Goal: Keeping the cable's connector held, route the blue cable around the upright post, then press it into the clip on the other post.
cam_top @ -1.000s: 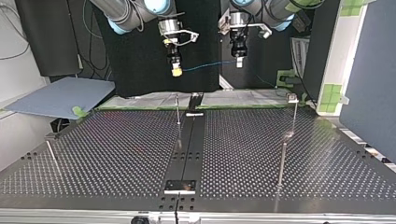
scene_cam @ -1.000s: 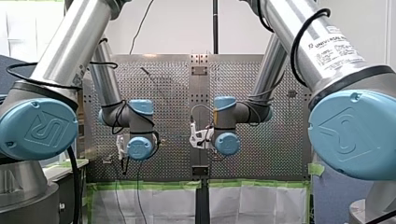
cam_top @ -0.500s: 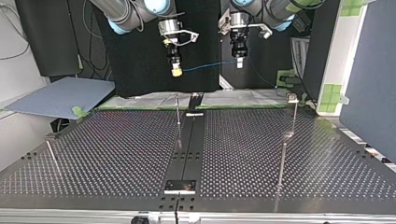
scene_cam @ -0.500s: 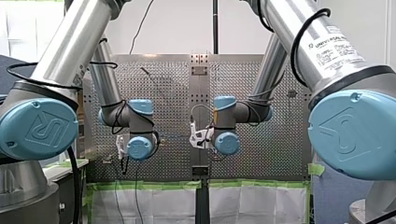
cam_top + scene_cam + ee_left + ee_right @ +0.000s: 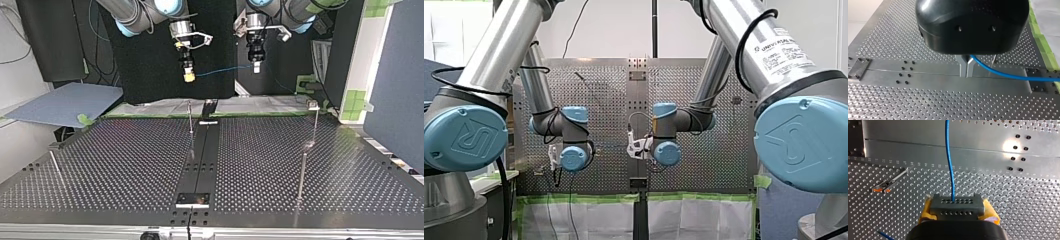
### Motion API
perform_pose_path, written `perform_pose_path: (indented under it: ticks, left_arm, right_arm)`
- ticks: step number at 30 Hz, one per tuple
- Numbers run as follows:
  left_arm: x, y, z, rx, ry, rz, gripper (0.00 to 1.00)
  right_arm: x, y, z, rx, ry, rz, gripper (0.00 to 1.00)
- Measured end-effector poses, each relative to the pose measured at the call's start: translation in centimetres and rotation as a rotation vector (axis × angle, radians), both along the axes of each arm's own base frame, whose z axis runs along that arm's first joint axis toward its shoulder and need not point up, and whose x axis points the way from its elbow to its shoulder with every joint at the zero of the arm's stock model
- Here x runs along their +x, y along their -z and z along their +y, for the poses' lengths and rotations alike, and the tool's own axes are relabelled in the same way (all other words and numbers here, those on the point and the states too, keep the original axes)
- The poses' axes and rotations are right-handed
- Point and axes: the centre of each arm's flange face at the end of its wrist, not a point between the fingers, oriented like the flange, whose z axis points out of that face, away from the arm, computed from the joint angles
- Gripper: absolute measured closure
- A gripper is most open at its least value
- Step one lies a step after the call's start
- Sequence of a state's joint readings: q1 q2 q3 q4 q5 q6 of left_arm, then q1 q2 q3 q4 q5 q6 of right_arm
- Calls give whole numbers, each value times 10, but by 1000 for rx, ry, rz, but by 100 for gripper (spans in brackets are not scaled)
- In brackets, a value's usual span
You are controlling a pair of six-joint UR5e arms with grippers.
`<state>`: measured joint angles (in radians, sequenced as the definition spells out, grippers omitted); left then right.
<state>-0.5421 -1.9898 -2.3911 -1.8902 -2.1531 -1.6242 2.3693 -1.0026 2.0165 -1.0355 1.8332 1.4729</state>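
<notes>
Both arms hold the same pose as in the earlier frames; no shift shows in either arm or in the cable.

1. Nearest in the top view lies the perforated bench (image 5: pixel 115 170), with a smooth metal strip (image 5: pixel 200 160) along its middle.
2. Farther back, a thin upright post (image 5: pixel 190 119) stands just beside the strip. A second post (image 5: pixel 314 122), with a small block at its head, stands well apart at the view's right.
3. Beyond the bench's far edge, my right arm (image 5: pixel 145 15) and my left arm (image 5: pixel 292 7) come in from above. Both wrists point straight down, level with each other and well clear of the bench.
4. My right arm's jaws are closed: the yellow pads (image 5: pixel 927 208) clamp the grey connector (image 5: pixel 956 203) from both sides. In the right wrist view, a post with orange marks (image 5: pixel 885 187) shows below, off to one side of the jaws.
5. The blue cable (image 5: pixel 220 71) leaves the connector and runs in the air, almost level, to my left arm's jaws. It touches neither post.
6. My left arm's jaws are closed too: the metal fingers (image 5: pixel 962 66) pinch the cable, which then runs off sideways above the strip.
7. In the front view, both upper arms slope in from the sides. The forearms drop toward the middle, and the blue wrist caps (image 5: pixel 574 159) face the camera.
</notes>
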Motion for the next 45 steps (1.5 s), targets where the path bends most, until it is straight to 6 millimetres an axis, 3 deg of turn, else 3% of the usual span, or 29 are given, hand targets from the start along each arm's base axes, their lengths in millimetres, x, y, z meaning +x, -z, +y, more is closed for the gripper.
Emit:
perform_pose_path:
  ticks: [4,12,28,34,45]
  left_arm:
    - [-5,-5,-3,14,0,1,100]
    - [-18,-25,-8,24,-3,4,100]
    - [-25,-22,-4,69,-4,68,100]
    - [-19,-31,-5,20,-8,22,100]
    - [-13,-65,4,-43,-32,-15,100]
  right_arm:
    - [5,6,4,13,-11,9,100]
    - [6,37,11,59,-21,56,100]
    - [5,41,12,65,-20,61,100]
    - [4,24,8,60,-6,16,100]
    - [16,-34,2,13,-80,-109,100]
